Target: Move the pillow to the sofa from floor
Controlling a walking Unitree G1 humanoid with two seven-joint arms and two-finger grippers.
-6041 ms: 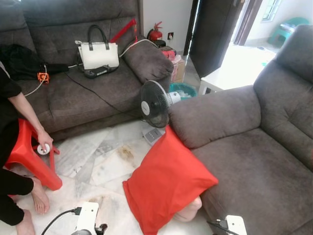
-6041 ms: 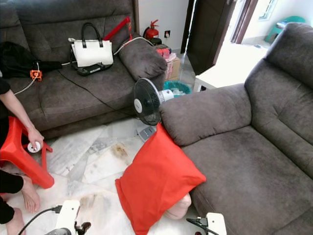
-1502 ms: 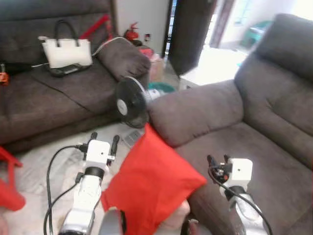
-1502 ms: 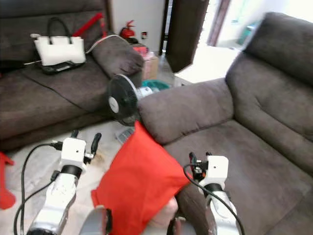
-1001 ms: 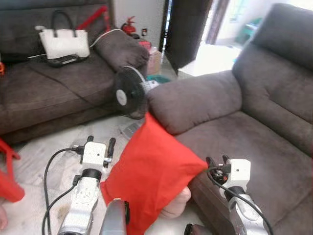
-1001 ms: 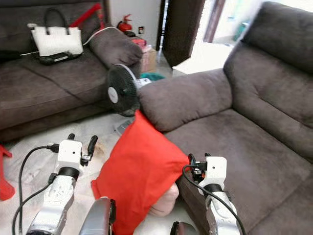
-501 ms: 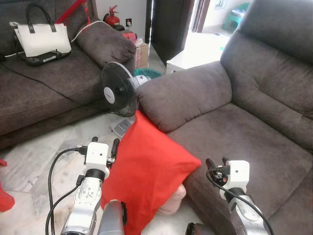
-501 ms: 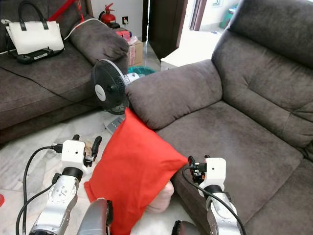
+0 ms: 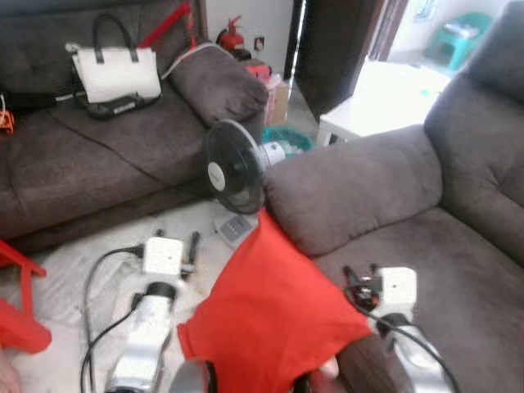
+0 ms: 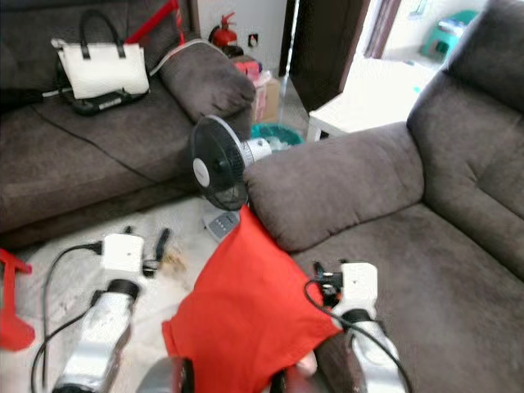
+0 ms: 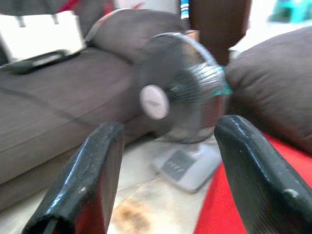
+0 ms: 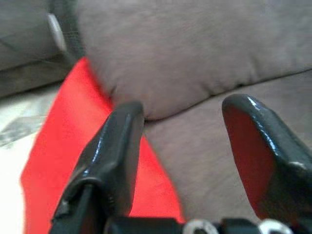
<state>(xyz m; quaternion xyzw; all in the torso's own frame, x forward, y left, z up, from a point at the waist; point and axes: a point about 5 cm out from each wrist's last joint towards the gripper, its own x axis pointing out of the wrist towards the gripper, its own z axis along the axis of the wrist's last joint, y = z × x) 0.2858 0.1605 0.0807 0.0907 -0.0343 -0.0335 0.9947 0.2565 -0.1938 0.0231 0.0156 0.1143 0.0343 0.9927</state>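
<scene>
- Red pillow point(image 9: 274, 319) stands on edge on the floor point(image 9: 90, 246), top corner leaning against the arm of the nearer grey sofa point(image 9: 385, 196); it sits between the two grippers.
- Left gripper point(image 9: 176, 240) hovers just beside the pillow's left edge, over the pale floor tiles; fingers point(image 11: 83, 180) spread wide, nothing between them. Left wrist view looks past them to the fan and a strip of red pillow.
- Right gripper point(image 10: 321, 273) sits at the pillow's right edge, over the front of the sofa seat; fingers point(image 12: 114, 146) wide apart, empty. Whether they touch the pillow cannot be told. Right wrist view looks along them at the sofa arm and the pillow below it.
- Black table fan point(image 9: 233, 176) on the floor ahead of the left gripper, just beyond the pillow's top corner.
- Second sofa point(image 9: 98, 155) farther ahead of the left gripper, carrying a white handbag point(image 9: 115, 72).
- Red stool point(image 9: 20, 299) out to that gripper's left.
</scene>
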